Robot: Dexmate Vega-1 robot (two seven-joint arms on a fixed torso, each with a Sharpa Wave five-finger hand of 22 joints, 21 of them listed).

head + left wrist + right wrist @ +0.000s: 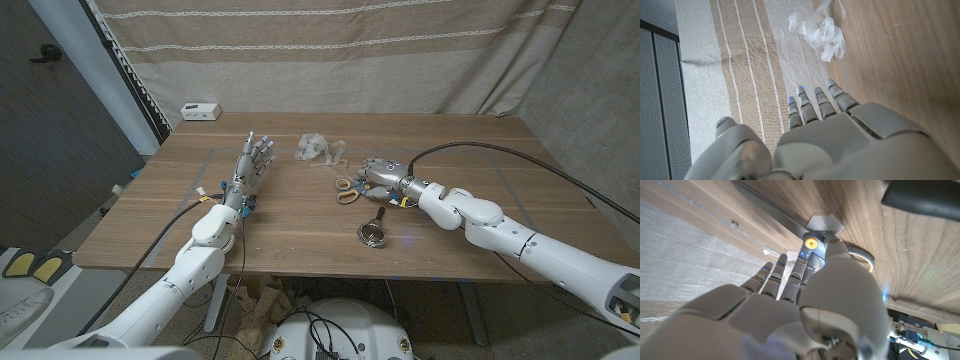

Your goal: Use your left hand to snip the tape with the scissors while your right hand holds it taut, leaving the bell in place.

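Left robot hand (pixel 256 160) stands open, empty; right robot hand (pixel 380 177) covers the scissors (pixel 347 189) (grip state unclear). Risk: wrong-hand pickup, nudging bell (pixel 373 232) at 6 o'clock.

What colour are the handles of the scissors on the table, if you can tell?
The scissors' handles look orange-tan, seen best in the head view.

We see the wooden table (pixel 300 225) w/ the left hand (pixel 254 160) stretched out above it, fingers apart, holding nothing. Crumpled clear tape (pixel 318 148) lies just right of its fingertips. The right hand (pixel 378 178) sits at the orange-handled scissors (pixel 350 189); grip unclear. A bell (pixel 372 232) sits nr the front edge, below that hand. White box (pixel 201 111) at back-left corner.
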